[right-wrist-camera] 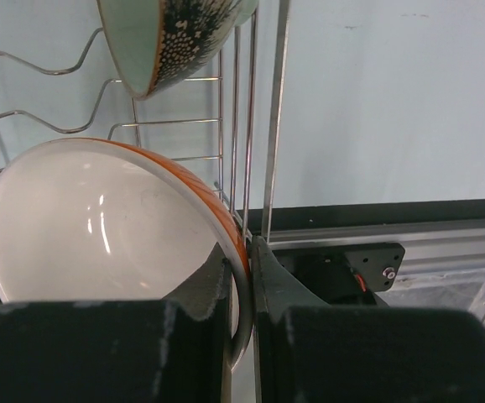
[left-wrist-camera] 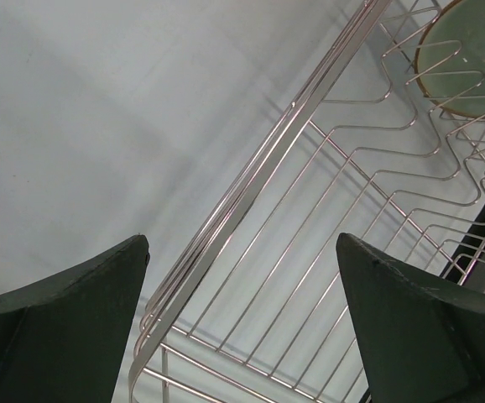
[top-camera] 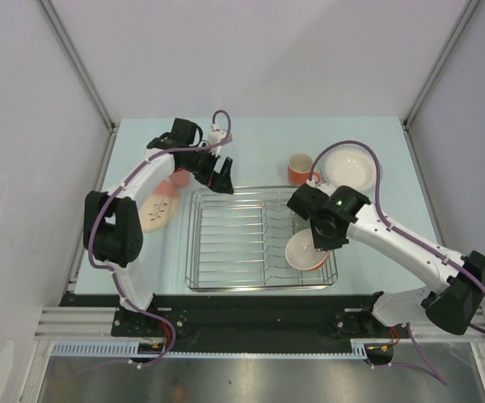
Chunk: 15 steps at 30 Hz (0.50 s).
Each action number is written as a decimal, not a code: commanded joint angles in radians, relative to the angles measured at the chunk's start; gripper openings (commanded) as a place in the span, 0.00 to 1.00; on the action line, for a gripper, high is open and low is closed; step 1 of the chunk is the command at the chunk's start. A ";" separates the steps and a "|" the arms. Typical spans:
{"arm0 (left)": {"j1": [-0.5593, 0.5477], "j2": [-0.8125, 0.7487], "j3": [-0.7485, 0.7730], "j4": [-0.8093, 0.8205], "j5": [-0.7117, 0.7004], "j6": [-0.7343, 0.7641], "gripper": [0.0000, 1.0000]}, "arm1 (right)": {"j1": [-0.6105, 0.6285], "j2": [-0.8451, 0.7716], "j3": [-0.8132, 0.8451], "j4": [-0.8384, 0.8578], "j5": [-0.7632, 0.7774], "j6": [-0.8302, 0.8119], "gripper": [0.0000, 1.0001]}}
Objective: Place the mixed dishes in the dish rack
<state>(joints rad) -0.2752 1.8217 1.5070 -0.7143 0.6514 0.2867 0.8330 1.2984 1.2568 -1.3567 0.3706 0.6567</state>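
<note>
Right gripper [right-wrist-camera: 241, 252]: pinching the orange white-lined bowl [right-wrist-camera: 100, 222] by its rim, 1 finger on each side.
Bowl: tilted in the dish rack [right-wrist-camera: 273, 101], toward the bench's near right corner, beside the sage-green bowl [right-wrist-camera: 167, 42].
Release: best only once it leans steady on the wires.
Left gripper [left-wrist-camera: 242, 243]: jaws apart, empty.

We list one pale green worktop [top-camera: 259, 143], carrying: a wire dish rack [top-camera: 226, 239], centre; an orange handled mug [top-camera: 300, 168] beyond its far right corner; a white plate [top-camera: 348, 168] just beside the mug; a leaf-patterned plate [top-camera: 160, 210] left of the rack; a pink tumbler [top-camera: 179, 178], mostly hidden, just beyond that plate.
</note>
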 commanded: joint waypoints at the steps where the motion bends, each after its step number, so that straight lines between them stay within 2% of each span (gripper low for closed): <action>1: -0.007 -0.006 0.006 0.009 -0.038 0.051 0.99 | 0.040 0.032 -0.011 -0.167 0.034 0.049 0.00; 11: 0.014 -0.024 -0.065 0.056 -0.139 0.074 0.99 | 0.097 0.111 -0.014 -0.128 0.068 0.109 0.00; 15: 0.034 -0.021 -0.074 0.055 -0.162 0.081 0.99 | 0.103 0.156 -0.013 -0.157 0.149 0.127 0.00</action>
<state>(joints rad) -0.2623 1.8217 1.4387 -0.6895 0.5259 0.3359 0.9218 1.3972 1.2354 -1.3666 0.4400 0.7341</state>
